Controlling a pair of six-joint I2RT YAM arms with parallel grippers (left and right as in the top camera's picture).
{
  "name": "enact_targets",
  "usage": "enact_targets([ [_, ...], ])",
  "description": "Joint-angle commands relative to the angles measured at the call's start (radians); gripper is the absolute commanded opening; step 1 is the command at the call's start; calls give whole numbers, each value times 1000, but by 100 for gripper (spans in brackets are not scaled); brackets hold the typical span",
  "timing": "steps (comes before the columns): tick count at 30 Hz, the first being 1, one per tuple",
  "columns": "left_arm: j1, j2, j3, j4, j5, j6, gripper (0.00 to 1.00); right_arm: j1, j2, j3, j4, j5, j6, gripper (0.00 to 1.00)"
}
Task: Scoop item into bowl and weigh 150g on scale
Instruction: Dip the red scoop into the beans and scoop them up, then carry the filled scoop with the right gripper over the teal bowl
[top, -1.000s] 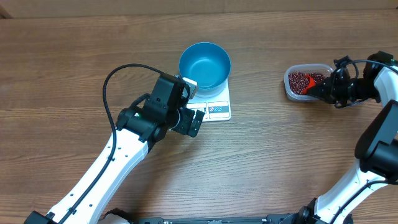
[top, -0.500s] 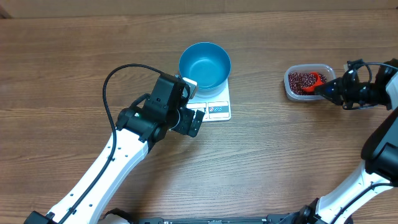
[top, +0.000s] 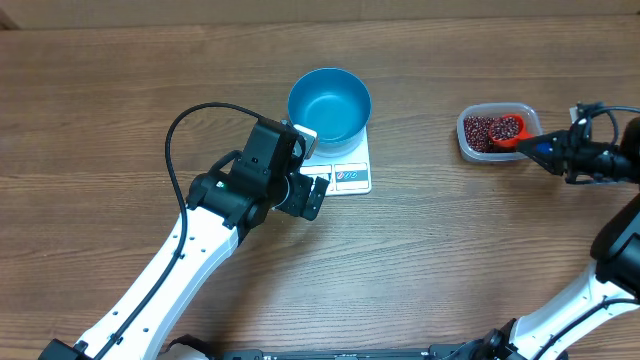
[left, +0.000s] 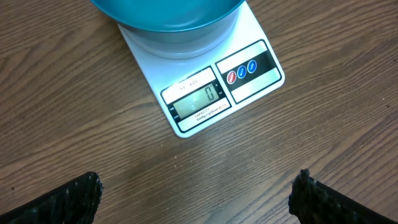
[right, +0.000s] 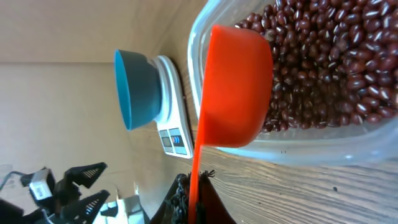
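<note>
Many beans (top: 481, 129) near right gripper (top: 547, 152)

You have a wooden table (top: 120, 90) under everything: brown, grain running left to right. The same boards fill the left wrist view (left: 81, 124). Clear plastic tub (top: 462, 135) stands upright on it at your far right, rectangular with rounded corners. Orange-red scoop (top: 509, 129): cup inside the tub at its right end, handle crossing the rim and pointing out to the right. In the right wrist view you see the scoop (right: 236, 87) from its smooth outer shell, set against the tub's transparent wall (right: 323, 149). Can't tell whether they touch.
</note>
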Motion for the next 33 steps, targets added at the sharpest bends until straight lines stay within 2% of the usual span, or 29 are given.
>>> enact_targets([
  [1, -8, 1, -3, 1, -3, 24, 100, -35, 5, -2, -41, -95, -105, 4],
  [7, -8, 1, -3, 1, -3, 23, 99, -55, 5, -2, -97, -119, -148, 4],
  [14, -8, 2, -3, 1, -3, 23, 99, -48, 5, -1, -216, -194, -334, 4],
  [21, -8, 1, -3, 1, -3, 24, 100, -41, 5, 0, -344, -257, -454, 4],
  [27, -8, 2, -3, 1, -3, 23, 100, 32, 5, 0, -348, -275, -439, 4],
  [33, -8, 1, -3, 1, -3, 23, 100, 167, 5, 2, -340, -350, -436, 4],
])
